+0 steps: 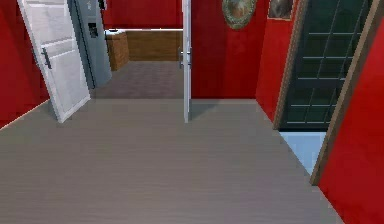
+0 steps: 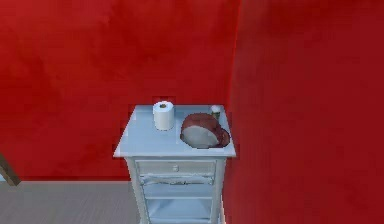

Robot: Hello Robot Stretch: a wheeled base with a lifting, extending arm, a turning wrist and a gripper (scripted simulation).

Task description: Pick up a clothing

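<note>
Red-brown crumpled heap, likely the clothing, lower middle of arm side view, on white stand, right of roll | gripper: cannot tell its state | step: centre arm on heap, avoid roll.

Grey floor lies free ahead, narrowed far off by a white door left and a door edge centre. Red walls hem the table; a roll and reddish heap occupy its far right.

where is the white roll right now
In the arm side view's middle, the white roll stands on the white drawer unit by the red wall, just left of a reddish bundle.
</note>
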